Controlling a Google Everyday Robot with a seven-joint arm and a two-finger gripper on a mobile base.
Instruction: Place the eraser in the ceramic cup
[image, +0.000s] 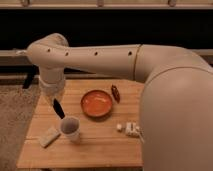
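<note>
The white ceramic cup (70, 129) stands upright on the wooden table (100, 145), at its front left. My gripper (58, 108) hangs from the pale arm (90, 57), just above and left of the cup's rim. A dark narrow shape shows at the gripper's tip, and I cannot tell whether it is the black eraser. No eraser lies on the visible table top.
A pale beige block (49, 136) lies left of the cup. A shallow orange bowl (96, 103) sits mid-table with a dark brown object (115, 93) to its right. A white bottle lies at the right. My arm's large body covers the table's right side.
</note>
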